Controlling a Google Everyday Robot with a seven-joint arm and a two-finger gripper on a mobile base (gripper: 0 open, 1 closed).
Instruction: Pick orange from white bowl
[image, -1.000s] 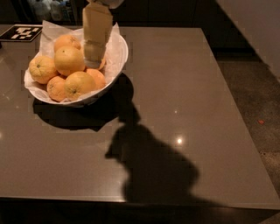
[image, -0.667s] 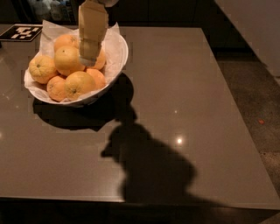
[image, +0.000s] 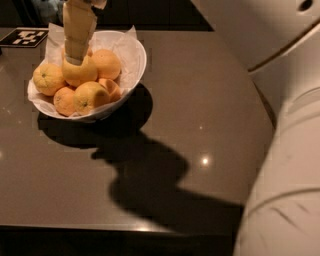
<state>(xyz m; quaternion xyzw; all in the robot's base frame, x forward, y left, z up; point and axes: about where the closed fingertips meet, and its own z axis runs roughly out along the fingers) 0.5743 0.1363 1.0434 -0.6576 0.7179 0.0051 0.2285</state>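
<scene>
The white bowl (image: 135, 55), lined with crinkled white paper, stands at the table's far left and holds several round orange fruits. The orange (image: 84, 75) is the big smooth yellow-orange one on top of the pile. My gripper (image: 75, 59) comes down from the top edge, and its tip is still above the fruits. A paler, bumpier fruit (image: 48, 79) lies to its left, another large one (image: 107, 63) to its right, and smaller ones (image: 90, 96) lie in front.
The dark glossy table (image: 200, 100) stretches right and forward of the bowl. A black-and-white marker tag (image: 25, 37) lies at the far left corner. My own white arm (image: 285, 165) fills the right side of the view.
My gripper has moved left over the bowl, still above the fruits. My white arm has come into view on the right. The bowl and fruits have not moved.
</scene>
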